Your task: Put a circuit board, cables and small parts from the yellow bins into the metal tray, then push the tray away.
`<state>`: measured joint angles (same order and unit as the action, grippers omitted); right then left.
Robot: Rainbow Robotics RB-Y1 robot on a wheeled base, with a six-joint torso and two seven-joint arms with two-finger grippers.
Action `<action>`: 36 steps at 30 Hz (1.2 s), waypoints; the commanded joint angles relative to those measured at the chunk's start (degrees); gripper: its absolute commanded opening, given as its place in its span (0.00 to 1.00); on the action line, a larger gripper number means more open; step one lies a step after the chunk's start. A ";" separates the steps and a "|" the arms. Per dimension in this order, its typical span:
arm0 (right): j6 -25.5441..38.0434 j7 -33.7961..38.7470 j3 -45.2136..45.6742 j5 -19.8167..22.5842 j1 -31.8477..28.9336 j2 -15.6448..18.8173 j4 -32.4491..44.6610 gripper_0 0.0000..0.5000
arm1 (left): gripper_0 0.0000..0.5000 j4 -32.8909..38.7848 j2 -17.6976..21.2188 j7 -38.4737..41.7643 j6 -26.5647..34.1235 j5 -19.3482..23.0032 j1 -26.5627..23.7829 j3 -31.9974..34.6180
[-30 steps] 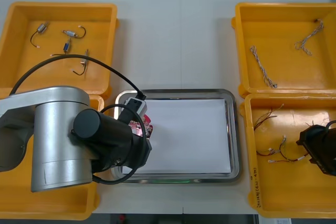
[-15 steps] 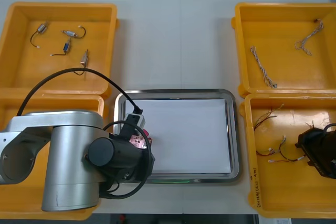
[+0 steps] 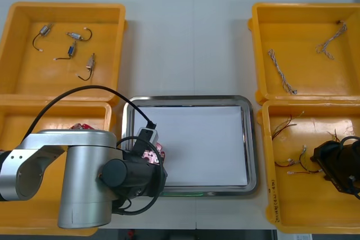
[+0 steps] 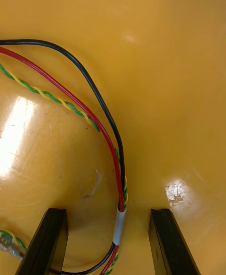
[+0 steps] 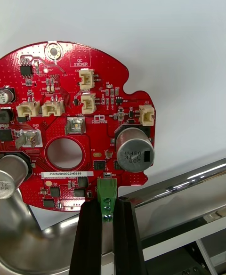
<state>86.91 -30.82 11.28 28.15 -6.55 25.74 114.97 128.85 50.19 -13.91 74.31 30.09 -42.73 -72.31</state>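
Front view first. My left arm [image 3: 84,178] fills the near left corner of the surface [image 3: 185,43]. The left hand [image 3: 147,145] sits at the left end of the metal tray [image 3: 191,99], just inside the rim. A round red circuit board [image 3: 154,151] peeks out beneath it, over the tray's white inside. Another red board [image 3: 81,126] shows in the near left yellow bin [image 3: 17,122], mostly hidden by my arm. The far left bin [image 3: 64,7] holds small metal parts [image 3: 76,49], scattered apart. Twisted blue and white cables [image 3: 281,71] lie in the far right bin [image 3: 306,7]. My right hand [image 3: 332,161] is low in the near right bin [image 3: 269,195], beside the red, black and yellow cables [image 3: 295,164].

Right wrist now. The hand's [image 4: 107,214] fingers [image 4: 44,242] stand wide apart, just above the bin floor [image 4: 169,68]. The cables [image 4: 120,162] run straight between them, untouched on either side.

Left wrist. The hand [image 5: 107,204] is clamped tight on a small green connector [image 5: 107,192] at the circuit board's [image 5: 70,129] edge, fingers [image 5: 89,237] nearly together. The board hangs flat over the white liner [image 5: 155,30], its near edge over the tray's shiny curved rim [image 5: 188,185]. I can't tell whether it rests on the liner or floats above it.
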 commanded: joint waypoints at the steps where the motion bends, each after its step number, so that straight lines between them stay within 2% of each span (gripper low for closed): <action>1: -1.04 0.41 -0.73 -0.20 -2.24 -0.69 0.52 1.00 | 0.00 0.35 -1.23 2.75 -1.54 -1.26 -1.92 -1.69; 6: -1.21 0.41 -0.82 -0.11 -2.33 -0.69 0.52 1.00 | 0.00 0.35 -1.23 3.63 -1.89 -2.23 -1.92 -2.57; 7: -1.21 0.41 -0.82 -0.11 -2.33 -0.69 0.43 0.95 | 0.00 0.35 -1.23 3.72 -1.89 -2.23 -1.92 -2.66; 8: -1.21 0.41 -0.73 -0.03 -2.33 -0.69 0.52 0.63 | 0.00 0.35 -1.23 3.89 -1.89 -2.32 -1.92 -2.57; 9: -1.30 0.41 -0.82 0.06 -2.41 -0.69 0.52 0.43 | 0.00 0.35 -1.23 3.98 -1.89 -2.32 -1.92 -2.57; 11: -1.48 0.49 -0.82 0.06 -2.41 -0.69 0.52 0.26 | 0.01 0.35 -1.23 4.16 -1.89 -2.41 -1.92 -2.66; 13: -1.48 0.49 -0.73 0.15 -2.41 -0.69 0.52 0.12 | 0.27 0.35 -1.23 4.33 -1.89 -2.49 -1.92 -2.66; 14: -1.65 0.41 -0.82 0.06 -2.41 -0.69 0.52 0.01 | 0.54 0.35 -1.23 4.51 -1.89 -2.49 -1.92 -2.66; 15: -1.65 0.49 -0.82 0.06 -2.41 -0.69 0.52 0.00 | 0.70 0.35 -1.23 4.68 -1.97 -2.49 -1.92 -2.66; 16: -1.65 0.49 -0.73 0.06 -2.41 -0.69 0.52 0.00 | 0.76 0.35 -1.23 4.77 -1.97 -2.49 -1.92 -2.57; 17: -1.74 0.49 -0.82 -0.11 -2.33 -0.69 0.43 0.00 | 1.00 0.35 -1.23 4.95 -2.24 -2.49 -1.92 -2.57; 28: 0.55 -0.21 2.35 -0.38 -1.53 -0.60 1.93 0.00 | 1.00 0.61 -1.23 6.35 -3.12 -3.99 -1.92 -2.57; 36: 11.88 -0.65 9.20 0.94 0.49 0.10 8.69 0.00 | 1.00 1.23 -0.44 6.71 -2.24 -4.34 -1.75 -0.81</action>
<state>95.22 -30.82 16.04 28.30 -7.17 25.74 119.40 128.79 50.11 -10.91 71.91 26.34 -42.77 -74.08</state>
